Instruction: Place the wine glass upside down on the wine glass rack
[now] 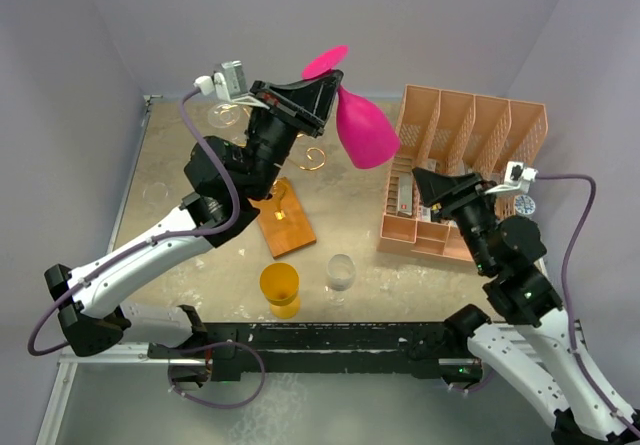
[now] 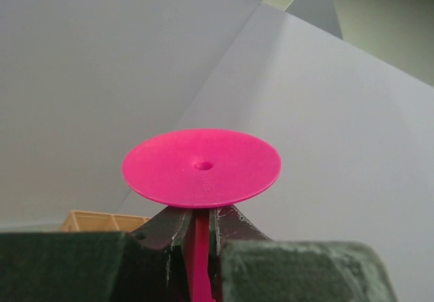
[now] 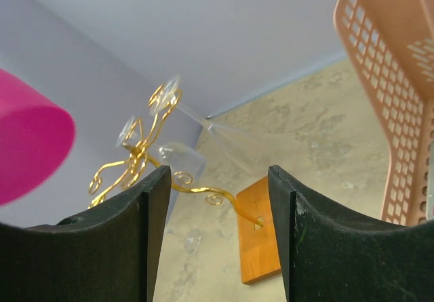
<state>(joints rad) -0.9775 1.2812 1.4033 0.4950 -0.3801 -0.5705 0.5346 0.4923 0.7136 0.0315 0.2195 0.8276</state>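
The wine glass hangs raised just right of the wine glass rack. The left gripper is clamped on its stem, likely leaving the foot free for a wire arm. Farther right, the right gripper gapes empty.

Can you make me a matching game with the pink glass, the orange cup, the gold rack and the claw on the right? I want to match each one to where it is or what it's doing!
Things
1. pink wine glass
2. orange cup
3. wine glass rack
4. right claw

Places and states
A. stands on the table beside a small clear glass
B. open, holding nothing
C. gripped by its stem in the left claw, up in the air
D. clear glasses hang from it

Pairs: 1-C, 2-A, 3-D, 4-B
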